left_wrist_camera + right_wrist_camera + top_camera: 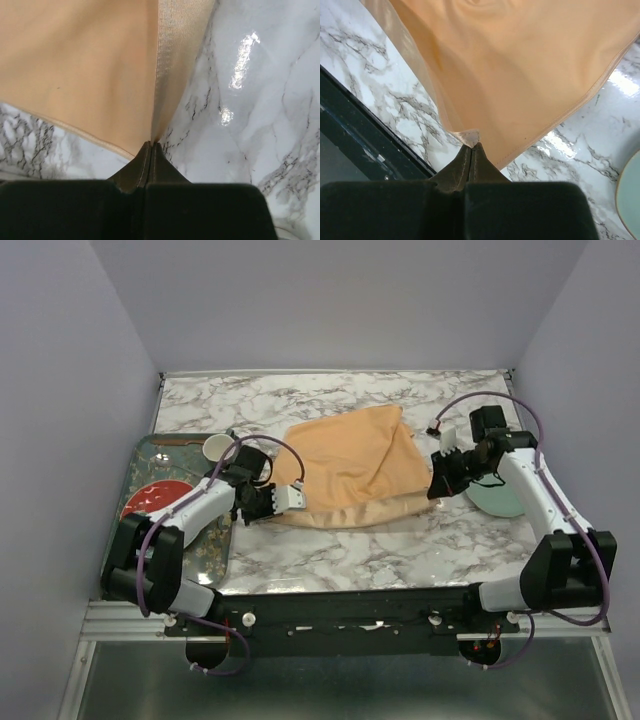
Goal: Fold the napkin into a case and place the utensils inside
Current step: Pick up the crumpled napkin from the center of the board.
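Peach-orange cloth, item one: the napkin (350, 465). It lies rumpled at the middle of the marble surface (400, 550), loosely doubled over itself and not yet folded into a case. Its 8 o'clock edge meets my left tool (302, 501), and its 3 o'clock corner meets my right tool (437, 487).

Item two: left tool. The jaws are pressed fully together. In the left wrist view a fold of the napkin runs down to the tips and is pinched there, low against the marble.

Item three: right tool. The jaws are likewise closed tight on a hemmed corner of the napkin. In the right wrist view the cloth fans upward from the tips toward 12 o'clock.

Item four: surroundings.
- A grey patterned tray (215, 550) sits at the surface's 8 o'clock, with my left arm crossing over it and hiding part of it.
- On the tray are a red plate (150, 498) and a white cup (217, 448). The cup is at 10 o'clock from the left tool.
- A pale green plate (495, 502) rests just beside the right tool at its 4 o'clock, partly under my right arm.
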Controlling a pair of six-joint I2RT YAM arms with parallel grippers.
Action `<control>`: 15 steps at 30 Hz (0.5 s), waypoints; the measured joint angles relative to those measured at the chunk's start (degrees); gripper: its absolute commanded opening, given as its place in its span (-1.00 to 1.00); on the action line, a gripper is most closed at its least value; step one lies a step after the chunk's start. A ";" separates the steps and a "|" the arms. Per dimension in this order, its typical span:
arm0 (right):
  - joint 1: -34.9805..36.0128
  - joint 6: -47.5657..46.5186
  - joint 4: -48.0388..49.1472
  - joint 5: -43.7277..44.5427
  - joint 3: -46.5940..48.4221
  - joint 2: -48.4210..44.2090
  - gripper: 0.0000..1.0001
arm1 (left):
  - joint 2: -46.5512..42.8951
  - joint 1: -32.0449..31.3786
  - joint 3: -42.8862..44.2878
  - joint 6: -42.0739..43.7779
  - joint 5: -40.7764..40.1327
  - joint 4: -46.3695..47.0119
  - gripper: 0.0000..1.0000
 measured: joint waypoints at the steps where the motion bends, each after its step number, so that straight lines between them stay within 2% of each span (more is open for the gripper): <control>1: 0.00 0.17 0.15 -0.04 0.26 -0.98 -0.99 | -1.05 0.00 0.35 -0.76 0.00 -0.28 -1.00; 6: 0.00 2.40 2.91 0.07 3.65 -6.95 -0.99 | -7.34 0.00 9.84 -8.39 0.44 -5.09 -1.00; 15: 0.00 7.50 15.50 3.96 20.65 -18.56 -0.99 | -21.40 0.00 31.43 -24.55 -1.18 -6.23 -1.00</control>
